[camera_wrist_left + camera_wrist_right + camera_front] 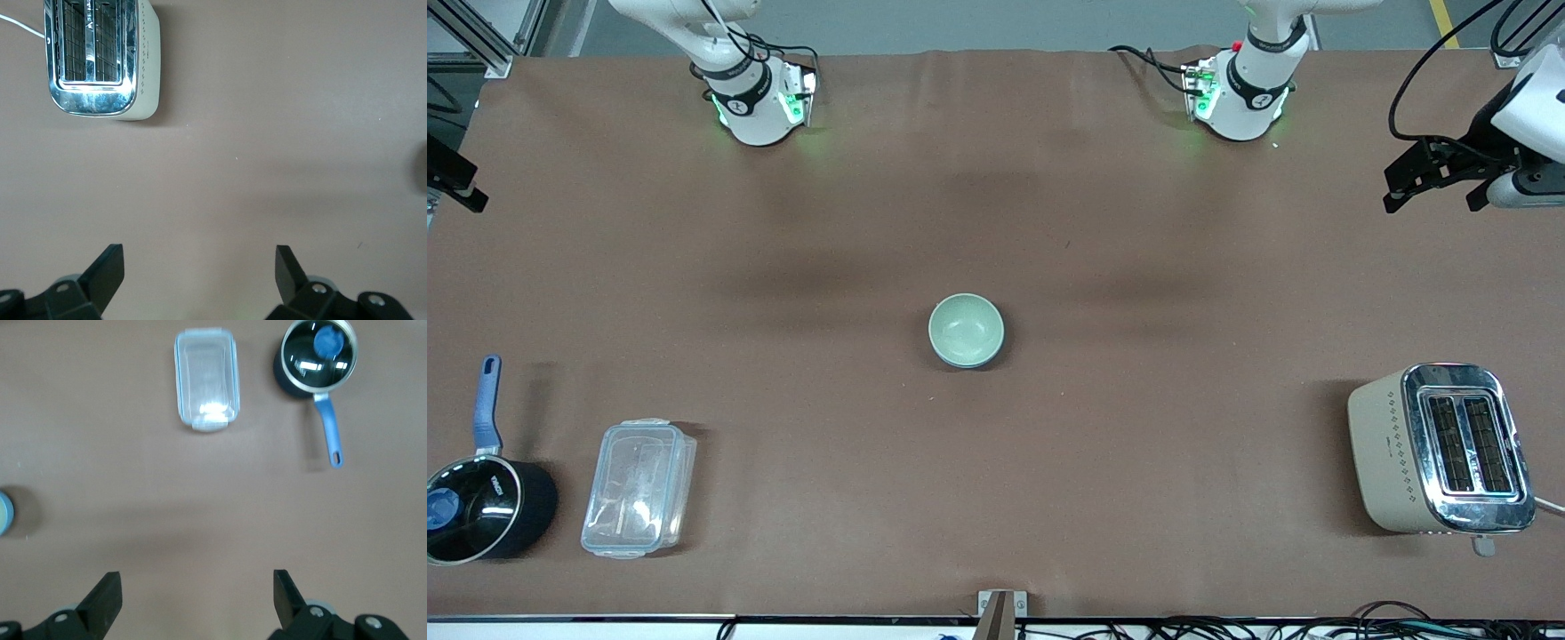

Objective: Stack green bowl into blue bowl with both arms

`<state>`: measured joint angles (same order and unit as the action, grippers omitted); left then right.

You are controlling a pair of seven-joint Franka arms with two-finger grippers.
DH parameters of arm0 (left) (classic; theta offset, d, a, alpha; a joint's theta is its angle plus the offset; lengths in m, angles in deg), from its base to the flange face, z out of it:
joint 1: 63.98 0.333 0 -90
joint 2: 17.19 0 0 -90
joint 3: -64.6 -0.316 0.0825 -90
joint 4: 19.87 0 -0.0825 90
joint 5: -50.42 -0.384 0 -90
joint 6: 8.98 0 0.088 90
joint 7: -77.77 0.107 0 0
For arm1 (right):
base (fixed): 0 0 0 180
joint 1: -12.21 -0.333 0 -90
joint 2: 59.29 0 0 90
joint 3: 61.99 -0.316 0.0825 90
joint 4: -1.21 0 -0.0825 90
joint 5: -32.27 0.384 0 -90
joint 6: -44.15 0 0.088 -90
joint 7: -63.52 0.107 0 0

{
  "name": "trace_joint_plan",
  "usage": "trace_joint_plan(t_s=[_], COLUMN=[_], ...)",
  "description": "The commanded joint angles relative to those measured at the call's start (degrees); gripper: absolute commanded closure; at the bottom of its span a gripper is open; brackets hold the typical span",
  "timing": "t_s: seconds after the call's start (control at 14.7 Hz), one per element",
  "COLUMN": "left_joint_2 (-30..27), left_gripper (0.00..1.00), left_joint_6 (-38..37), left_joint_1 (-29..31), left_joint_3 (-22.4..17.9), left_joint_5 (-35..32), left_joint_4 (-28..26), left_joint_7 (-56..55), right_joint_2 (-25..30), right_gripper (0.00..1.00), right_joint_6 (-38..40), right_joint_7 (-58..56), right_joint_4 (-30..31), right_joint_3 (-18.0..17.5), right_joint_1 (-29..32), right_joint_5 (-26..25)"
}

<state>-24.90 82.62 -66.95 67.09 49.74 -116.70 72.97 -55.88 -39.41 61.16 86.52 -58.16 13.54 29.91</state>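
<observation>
The pale green bowl (965, 327) stands upright at the middle of the table, nested in the blue bowl (971, 363), of which only a thin rim shows under it. A sliver of the blue bowl (4, 513) also shows at the edge of the right wrist view. My left gripper (200, 267) is open and empty, high over bare table at the left arm's end, and also shows in the front view (1430, 197). My right gripper (198, 590) is open and empty, high over bare table at the right arm's end, and is partly in the front view (458, 182).
A cream and chrome toaster (1440, 449) stands at the left arm's end, near the front camera. A clear lidded plastic box (639, 487) and a black saucepan with a blue handle (482, 498) stand at the right arm's end, near the front camera.
</observation>
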Motion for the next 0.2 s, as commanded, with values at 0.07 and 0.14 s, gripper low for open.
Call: trace_joint_plan(t_s=[0.07,0.14], left_joint_2=[0.8,0.8], left_gripper=[0.00,0.00], left_joint_6=[-1.0,-1.0], left_joint_1=[0.1,0.1], left_joint_3=[0.2,0.2], left_joint_5=[-1.0,-1.0], left_joint_4=[1.7,1.7], left_joint_7=[0.1,0.0], right_joint_2=[-0.9,-0.9], right_gripper=[0.00,0.00], right_joint_6=[3.0,3.3], right_joint_7=[-2.5,-3.1], right_joint_4=[-0.3,-0.2], right_joint_3=[0.7,0.7], right_joint_1=[-0.2,-0.2], right_joint_5=[0.9,0.9])
